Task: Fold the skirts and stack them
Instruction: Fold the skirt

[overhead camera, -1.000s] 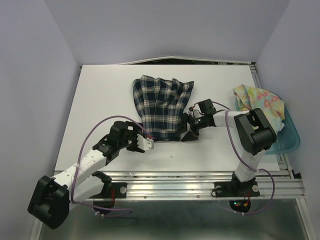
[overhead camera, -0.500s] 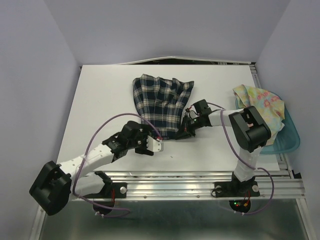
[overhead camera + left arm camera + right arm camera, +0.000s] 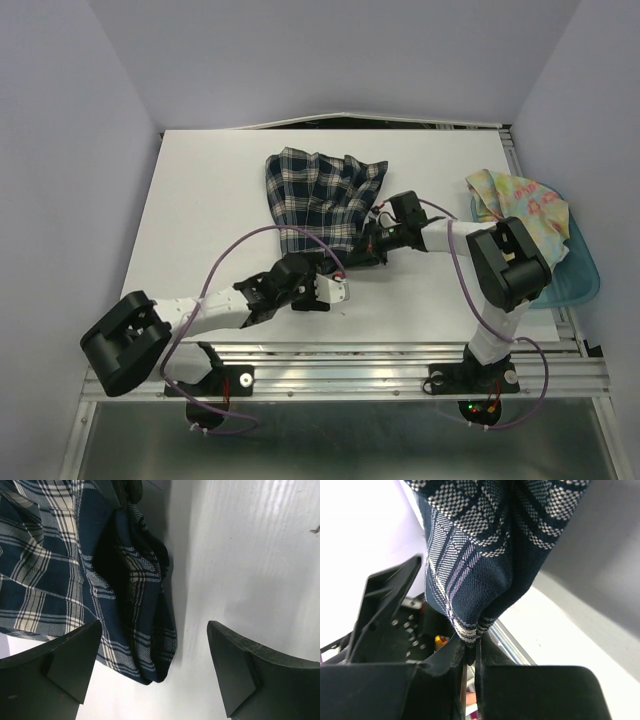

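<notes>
The dark plaid skirt (image 3: 322,200) lies spread on the white table (image 3: 200,200) at mid-back. My right gripper (image 3: 366,254) is shut on the skirt's near right corner, and the right wrist view shows the hem (image 3: 470,630) pinched between the jaws (image 3: 470,652), with the cloth (image 3: 480,545) hanging from them. My left gripper (image 3: 338,290) is open just in front of the skirt's near edge. In the left wrist view the bunched plaid corner (image 3: 145,630) sits between its wide-apart fingers (image 3: 60,665), not touching them. The pastel flower-print skirt (image 3: 520,200) lies crumpled in the teal bin (image 3: 580,275) at the right.
The teal bin stands at the table's right edge, beside the right arm's elbow (image 3: 510,265). An aluminium rail (image 3: 400,365) runs along the near edge. Purple walls close in the left, back and right.
The right gripper has shut on the plaid skirt's near right corner and raised it slightly. The left arm has swung right along the near edge, up to that corner.
</notes>
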Available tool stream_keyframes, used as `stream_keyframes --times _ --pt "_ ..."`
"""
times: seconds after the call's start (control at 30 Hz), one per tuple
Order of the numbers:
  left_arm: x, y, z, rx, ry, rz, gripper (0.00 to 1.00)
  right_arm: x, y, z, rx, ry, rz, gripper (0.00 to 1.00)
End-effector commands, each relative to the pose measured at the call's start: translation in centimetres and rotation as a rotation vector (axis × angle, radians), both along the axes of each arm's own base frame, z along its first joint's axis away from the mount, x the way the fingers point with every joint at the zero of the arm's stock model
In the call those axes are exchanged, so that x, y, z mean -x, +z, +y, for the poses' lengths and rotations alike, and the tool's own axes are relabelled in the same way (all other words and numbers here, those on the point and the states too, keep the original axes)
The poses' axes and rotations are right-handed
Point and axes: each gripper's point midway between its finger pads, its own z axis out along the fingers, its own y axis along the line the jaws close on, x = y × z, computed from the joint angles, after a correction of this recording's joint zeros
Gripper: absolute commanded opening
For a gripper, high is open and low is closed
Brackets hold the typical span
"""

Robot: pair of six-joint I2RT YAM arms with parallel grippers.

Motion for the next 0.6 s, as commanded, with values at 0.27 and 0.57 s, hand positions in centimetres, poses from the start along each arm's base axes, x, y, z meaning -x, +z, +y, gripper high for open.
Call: stream_keyframes --times 0.27,0.57 --pt "-3.4 -0.9 -0.7 0.028 0.156 -0.067 0.99 -0.1 4.9 0.8 -0.120 0.026 -0.090 0.01" --pt "-4.6 -1.2 -0.2 0.071 0.243 -0.029 0.49 0.8 4.7 0.6 -0.127 0.040 -0.077 0.01"
